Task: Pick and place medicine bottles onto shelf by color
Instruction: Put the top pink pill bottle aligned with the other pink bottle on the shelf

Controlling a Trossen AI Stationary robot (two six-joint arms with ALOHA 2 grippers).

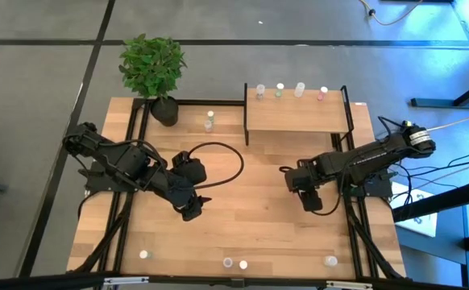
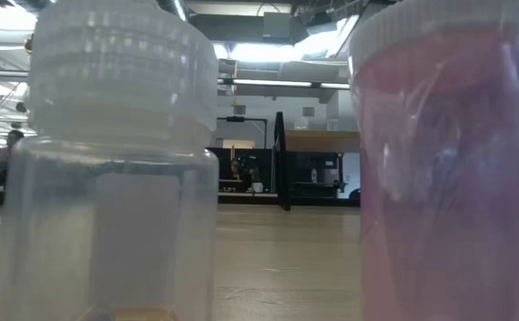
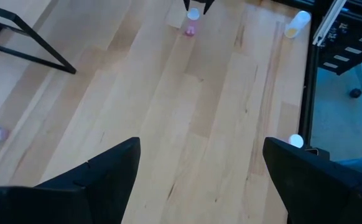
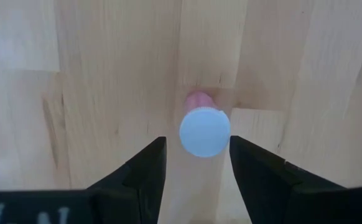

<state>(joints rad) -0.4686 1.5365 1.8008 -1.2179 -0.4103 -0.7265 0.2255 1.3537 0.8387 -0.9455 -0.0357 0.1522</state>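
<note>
Medicine bottle (image 4: 204, 127) with the pinkish body stands upright on the table (image 1: 242, 217) between the right gripper's (image 4: 197, 163) parted jaws, lined up for a pinch, while the left gripper (image 3: 198, 171) waits wide open and the shelf (image 1: 295, 118) beyond already holds four.

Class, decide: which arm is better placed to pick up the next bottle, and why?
The right. Its gripper straddles a pink bottle on the table, jaws either side. The left gripper is open over bare wood.
</note>
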